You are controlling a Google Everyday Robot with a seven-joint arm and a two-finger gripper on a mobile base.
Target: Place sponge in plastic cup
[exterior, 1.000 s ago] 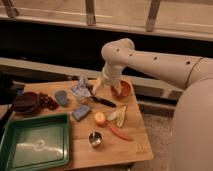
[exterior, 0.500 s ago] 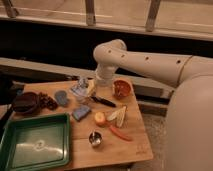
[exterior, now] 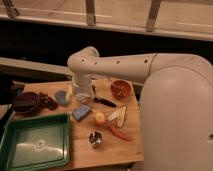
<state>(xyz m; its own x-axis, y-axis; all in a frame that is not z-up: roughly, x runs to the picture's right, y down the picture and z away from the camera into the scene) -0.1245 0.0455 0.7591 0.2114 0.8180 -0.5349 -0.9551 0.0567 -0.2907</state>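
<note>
Swung leftward since a second ago, the gripper [exterior: 81, 93] hangs just behind the blue sponge [exterior: 81, 113], probably lining up a pick; it is open.

Hand [exterior: 82, 96]: well above the wooden bench [exterior: 131, 146], near its back
Blue rectangular sponge [exterior: 81, 113]: flat on the bench, below the hand
Green plastic tray [exterior: 10, 150]: front left

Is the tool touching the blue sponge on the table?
Apart. The camera view shows the tool well above the table behind the sponge, with a strip of bare table between them.
</note>
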